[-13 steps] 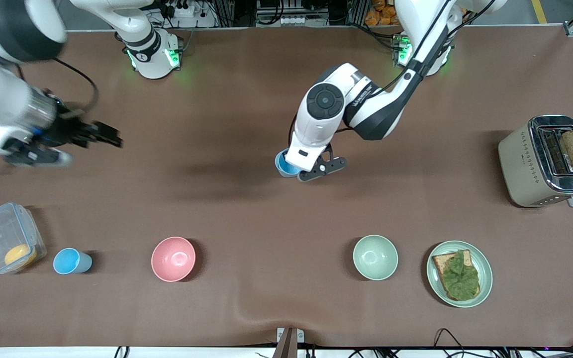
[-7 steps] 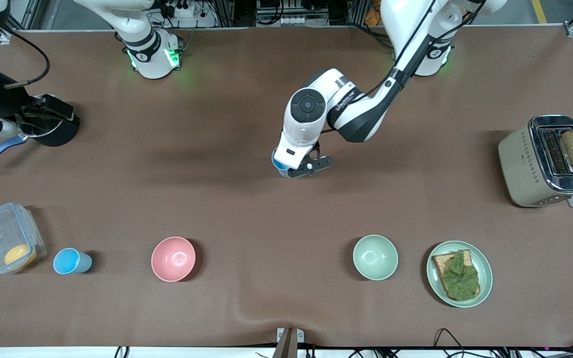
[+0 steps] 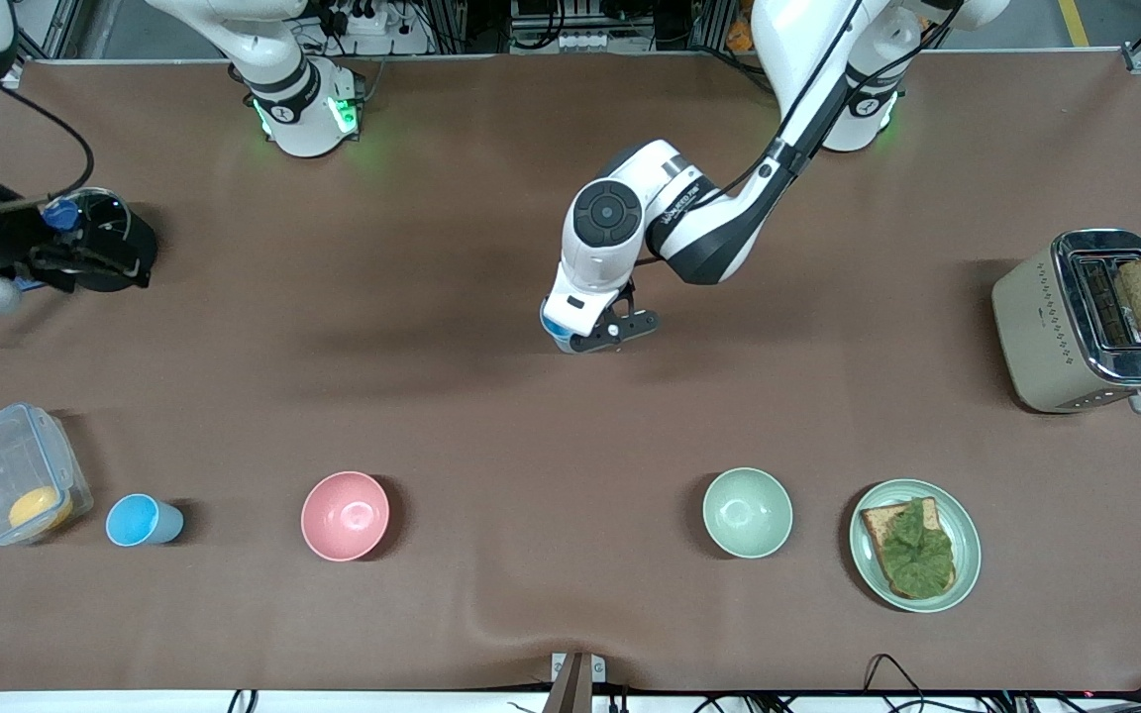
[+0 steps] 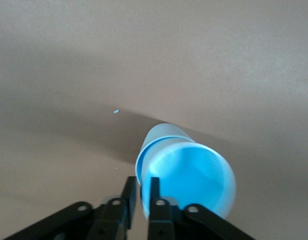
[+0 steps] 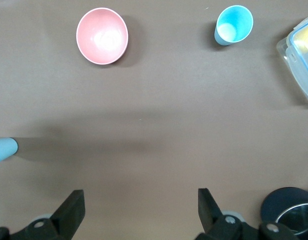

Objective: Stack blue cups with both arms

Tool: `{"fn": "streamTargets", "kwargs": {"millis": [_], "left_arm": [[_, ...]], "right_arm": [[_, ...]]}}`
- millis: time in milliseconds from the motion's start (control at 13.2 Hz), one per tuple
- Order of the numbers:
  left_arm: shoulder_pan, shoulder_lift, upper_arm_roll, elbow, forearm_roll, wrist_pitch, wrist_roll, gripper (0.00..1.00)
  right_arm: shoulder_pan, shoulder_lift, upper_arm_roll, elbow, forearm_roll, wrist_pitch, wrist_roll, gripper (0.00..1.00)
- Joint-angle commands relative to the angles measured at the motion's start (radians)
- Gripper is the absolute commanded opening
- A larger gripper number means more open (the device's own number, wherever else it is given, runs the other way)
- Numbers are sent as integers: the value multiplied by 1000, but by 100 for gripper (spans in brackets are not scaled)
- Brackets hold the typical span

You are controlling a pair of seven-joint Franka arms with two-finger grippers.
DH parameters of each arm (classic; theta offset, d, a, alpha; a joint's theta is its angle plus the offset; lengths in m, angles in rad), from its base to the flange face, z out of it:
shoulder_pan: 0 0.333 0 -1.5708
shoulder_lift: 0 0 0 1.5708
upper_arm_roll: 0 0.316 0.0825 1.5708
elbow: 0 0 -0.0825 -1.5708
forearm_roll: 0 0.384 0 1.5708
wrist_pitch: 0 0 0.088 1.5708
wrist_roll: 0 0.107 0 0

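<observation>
Light-blue plastic, tapered and handleless: one cup [image 4: 186, 172] was pinched by its rim wall between my left gripper's [image 4: 140, 200] fingers, one finger inside the mouth and one outside. In the left wrist view it sat nested in another light-blue cup on the brown table mat [image 3: 452, 396], about midway along the table. In the front view only a sliver of it showed under my left wrist.

The third light-blue plastic cup [image 3: 142, 520] stood upright, mouth up, near the table edge closest to the front camera. It sat toward the right arm's end, between the clear plastic lidded box [image 3: 11, 473] and the pink round bowl [image 3: 345, 515].

My right gripper [image 5: 139, 212] hung with fingers wide apart and empty, over the right arm's end of the table, beside a dark round pot [image 3: 105, 241].

Judgement: the standing cup lay well apart from the held one, toward the right arm's end and nearer the front camera. My right gripper was much the closer to it. Its long axis was vertical, so a grasp from above at the rim seemed to suit it.

Risk: the rim pinch on the held cup looked shallow and could let it tilt.
</observation>
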Motion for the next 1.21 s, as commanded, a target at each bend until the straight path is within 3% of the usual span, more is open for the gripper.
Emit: {"fn": "streamTargets", "kwargs": {"millis": [0, 377, 679, 981, 1132], "left_arm": [[5, -33, 10, -2, 25, 7, -25, 100], [97, -204, 18, 2, 27, -71, -16, 100], [282, -315, 15, 12, 56, -135, 309, 100], [445, -424, 16, 25, 79, -351, 494, 100], [568, -485, -7, 13, 67, -367, 637, 100]], "right_arm": [[14, 39, -1, 72, -26, -53, 24, 100], [27, 34, -1, 150, -24, -123, 24, 100], [27, 35, -1, 161, -21, -127, 24, 100], [27, 34, -1, 161, -21, -128, 24, 100], [26, 34, -1, 161, -30, -128, 19, 100]]}}
